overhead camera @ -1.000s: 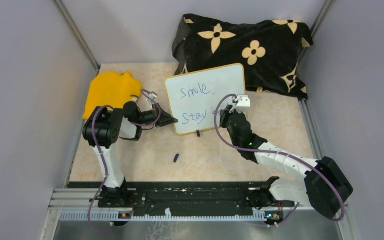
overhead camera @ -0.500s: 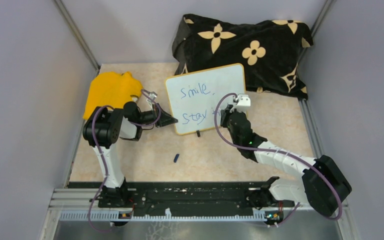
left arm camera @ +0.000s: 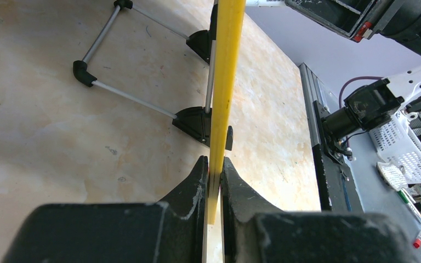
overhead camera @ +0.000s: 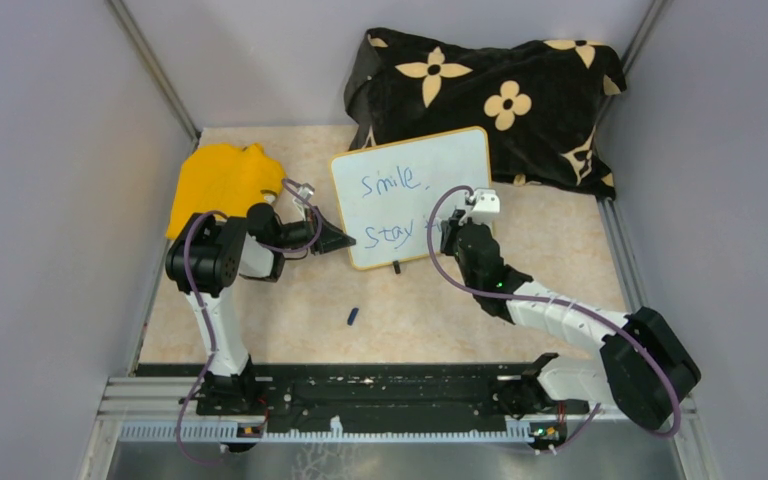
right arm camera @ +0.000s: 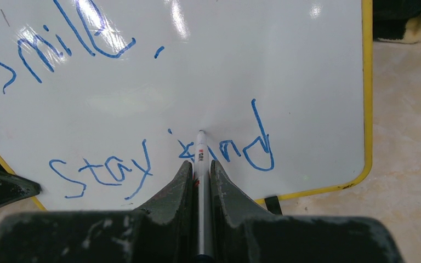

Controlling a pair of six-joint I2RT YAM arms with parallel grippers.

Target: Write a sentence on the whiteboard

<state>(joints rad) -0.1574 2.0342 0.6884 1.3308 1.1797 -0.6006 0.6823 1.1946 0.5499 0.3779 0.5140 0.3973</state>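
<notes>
**Marker at the board, both jaws gripping**

Top view: small white rectangular whiteboard with thin yellow rim [overhead camera: 412,196] stands propped at upper centre of frame on the beige marbled worktop [overhead camera: 410,300], just in front of the black cloth with cream flowers [overhead camera: 500,95].

Left jaws closed on the board's left edge, near its lower corner. Left wrist view shows the yellow rim [left arm camera: 223,98] pinched between both fingers, with the board's black feet and thin metal stand behind.

Right jaws closed on a slim white marker pen [right arm camera: 200,159], at the board's lower right in the top view. Right wrist view: pen tip at the board surface [right arm camera: 285,66], low centre of frame.

The blue handwritten sentence [overhead camera: 390,184] runs in two lines, "Smile," above and "Stay kind" below; the "k" is partly behind the pen.

Crumpled orange-yellow cloth [overhead camera: 222,180] at left of frame, beside the left arm. Small dark blue cap-like piece [overhead camera: 353,316] lies on the worktop at lower centre, well apart from the board.
</notes>
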